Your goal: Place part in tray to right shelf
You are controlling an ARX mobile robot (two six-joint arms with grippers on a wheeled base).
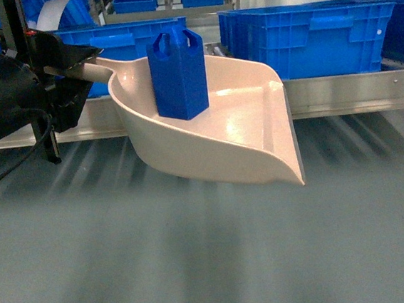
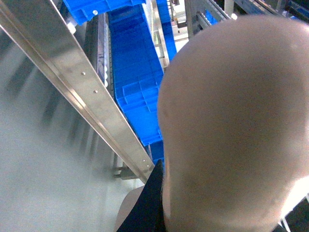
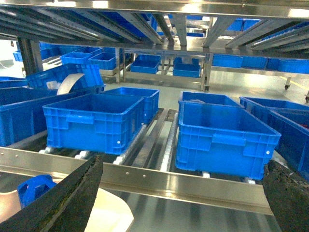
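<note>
Right, we start with the biggest thing in sight, the steel shelf (image 3: pixel 183 186), its front rail running straight across with lanes of white rollers behind it. On those rollers sit the big blue crates (image 3: pixel 224 133), two just behind the rail with a roller lane showing between them, more stacked further back. We can read no brand, label or lettering on any of them.

Next down in size is the cream tray (image 1: pixel 243 129), held up in the air in front of the rail, its flat lip pointing right and tilted slightly down. Our left gripper (image 1: pixel 72 67) is clamped on the tray's handle at the left of the head view.

The right gripper (image 3: pixel 181 203) has its two dark fingers spread wide, nothing between them.

Smallest of all, the blue part (image 1: pixel 178 71) stands upright inside the tray, near its back wall.
</note>
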